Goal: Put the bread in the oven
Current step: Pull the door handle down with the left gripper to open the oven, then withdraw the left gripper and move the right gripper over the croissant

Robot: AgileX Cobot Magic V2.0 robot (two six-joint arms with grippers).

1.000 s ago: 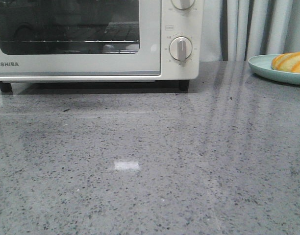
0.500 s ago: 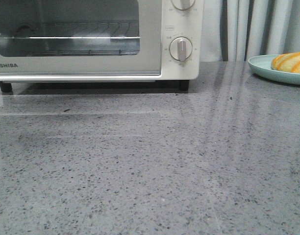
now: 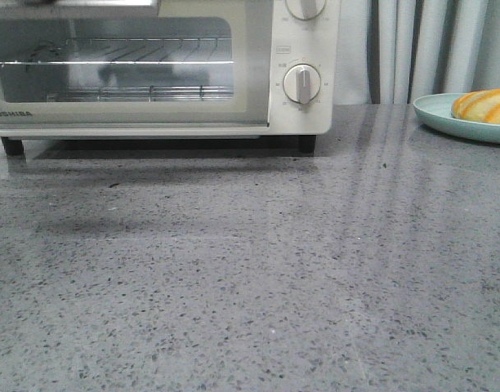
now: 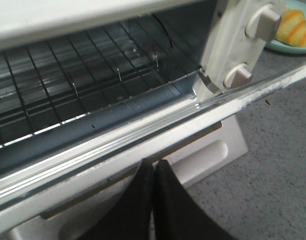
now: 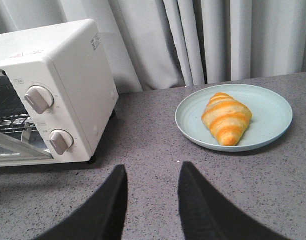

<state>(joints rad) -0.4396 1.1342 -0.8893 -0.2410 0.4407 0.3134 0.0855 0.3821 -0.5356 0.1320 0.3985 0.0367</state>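
Bread (image 5: 226,118) lengthwise on plate (image 5: 273,107), tapered end gripper-ward.

1. The brand name "TOSHIBA", in grey capitals and close to the picture's left edge, stands on the lower frame of the glass-windowed door of the cream-white toaster oven (image 3: 276,82).
2. Small grey scale marks ring the round white dial (image 3: 301,83) on the oven's control panel; they are too small to read.
3. A small label above that dial is too blurred to read.
4. A sticker with fine print (image 5: 95,41) sits on the oven's side wall, illegible.
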